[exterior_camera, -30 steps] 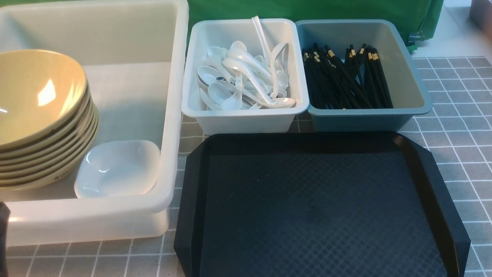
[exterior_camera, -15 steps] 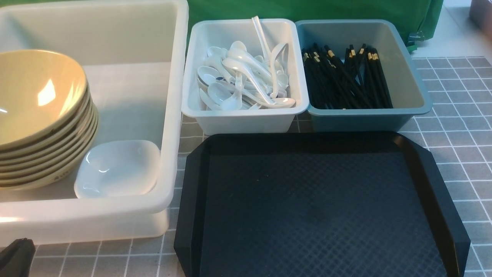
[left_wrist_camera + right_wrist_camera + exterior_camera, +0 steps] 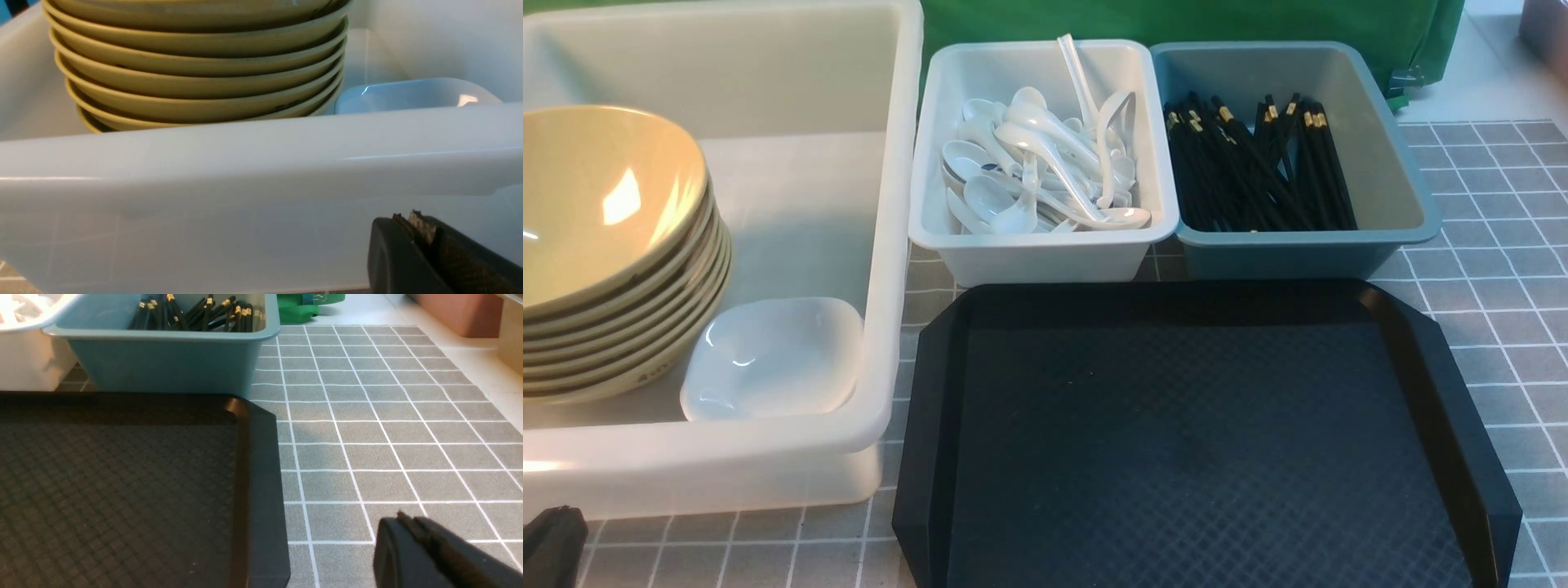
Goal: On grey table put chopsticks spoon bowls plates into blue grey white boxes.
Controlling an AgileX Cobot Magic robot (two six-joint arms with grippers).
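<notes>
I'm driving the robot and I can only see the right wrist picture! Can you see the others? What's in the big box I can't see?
Observer: Yes. In the front view, the big translucent white box holds a stack of tan bowls.
Operator: Is there anything next to the bowls?
Observer: A small white dish sits beside them, on the side toward the pale box.
Operator: I only see a blurry corner of that pale box. What's inside?
Observer: A jumble of white spoons, one with its handle sticking up over the far rim.
Operator: And my other arm?
Observer: The left wrist view shows the left fingers shut, with nothing between them.
</notes>
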